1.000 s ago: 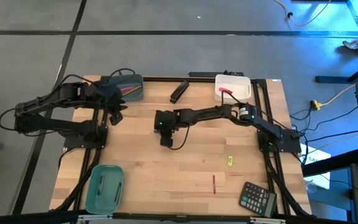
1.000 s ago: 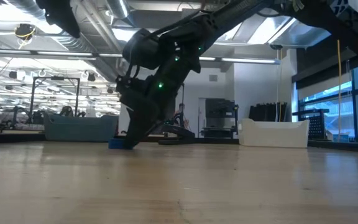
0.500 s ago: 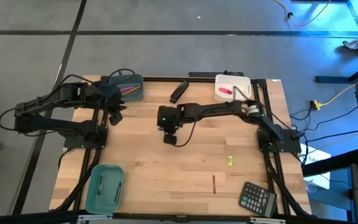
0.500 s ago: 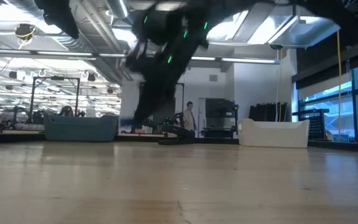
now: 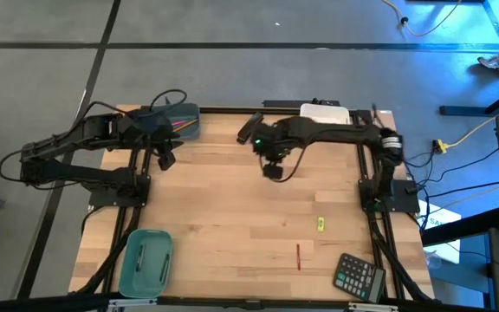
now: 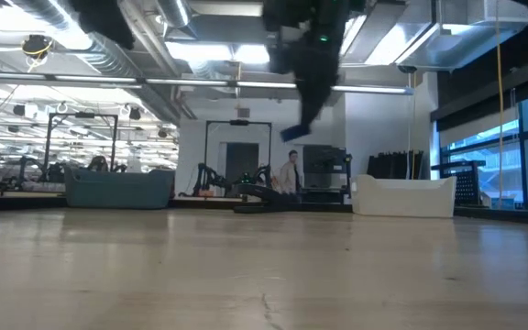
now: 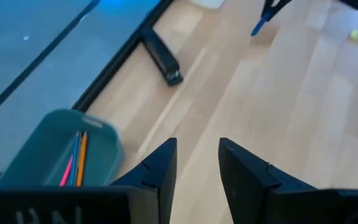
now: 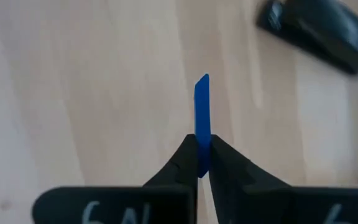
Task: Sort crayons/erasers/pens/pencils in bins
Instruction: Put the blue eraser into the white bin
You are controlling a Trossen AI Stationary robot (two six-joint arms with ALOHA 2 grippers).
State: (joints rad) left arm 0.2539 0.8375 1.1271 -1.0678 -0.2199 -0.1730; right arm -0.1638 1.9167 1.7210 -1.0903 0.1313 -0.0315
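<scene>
Right arm: the right gripper (image 5: 273, 170) is up off the counter (image 5: 232, 217) now and has swung toward the far edge, near the middle, where half a second ago it hung lower and further toward the left arm's side.
Jaws, right: clamped on a short bright blue piece (image 8: 202, 118) that stands straight up out of the fingertips; it looks like a blue pencil or crayon stub, I can't tell which.
In the low view: the blue piece (image 6: 291, 134) rides high above the boards, well clear of everything, where a second ago the gripper was down at the surface.
Meaning for the task: pick made, and the carry is on. My read is a delivery to one of the far-edge bins.
Candidate bins: the blue-grey bin (image 5: 178, 121) at the far left corner already holds pencils (image 7: 74, 162); the white bin (image 5: 325, 113) sits at the far right, half hidden by the arm.
Nearby: the black stapler-like object (image 5: 249, 126) lies just beside the gripper's path.
Left arm: the left gripper (image 7: 196, 163) waits by the blue-grey bin, jaws parted and holding nothing, about where it was before.
Still to sort: a thin dark red pen (image 5: 298, 256) and a small yellow-green bit (image 5: 320, 224) toward the near right, by the calculator (image 5: 359, 277).
Teal bin (image 5: 145, 260): near left corner, untouched.
</scene>
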